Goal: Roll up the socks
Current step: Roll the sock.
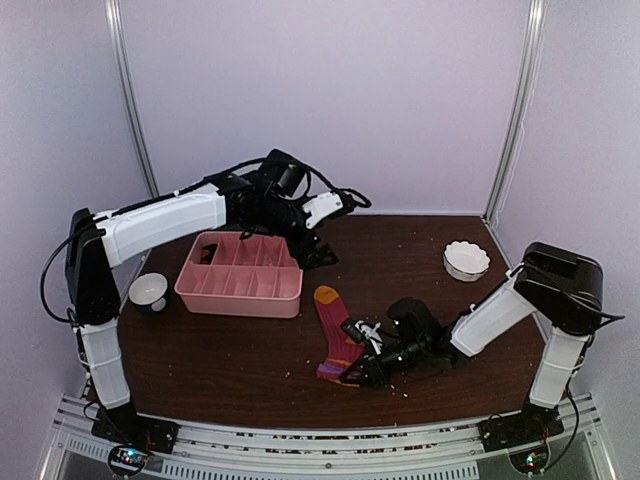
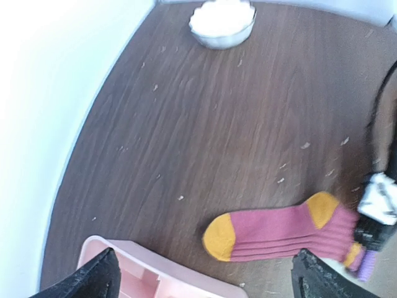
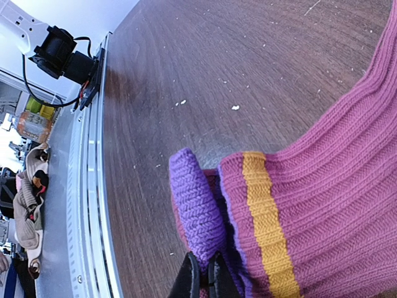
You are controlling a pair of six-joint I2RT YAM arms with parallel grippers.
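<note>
A: Where's the sock (image 1: 333, 322)?
B: Flat on the brown table (image 1: 230, 365), just off the near right corner of the pink tray (image 1: 240, 292). The orange toe points at the tray and the purple cuff lies toward the near edge. Magenta ribbed body, orange heel.
A: Is it 1 sock or 2?
B: Cannot tell. The right wrist view shows a purple ribbed edge bunched beside a magenta cuff with an orange band.
A: Right gripper (image 3: 203, 276)?
B: Low at the cuff end, both fingers squeezed together with purple cuff fabric pinched between them.
A: Left gripper (image 1: 312, 248)?
B: Raised over the far right corner of the tray, well apart from the sock. Its 2 fingertips (image 2: 87, 282) stand spread wide with nothing between them.
A: Anything else on the table?
B: A white fluted bowl (image 1: 466, 260) at the far right. A small white cup (image 1: 148, 290) sits just left of the tray.
</note>
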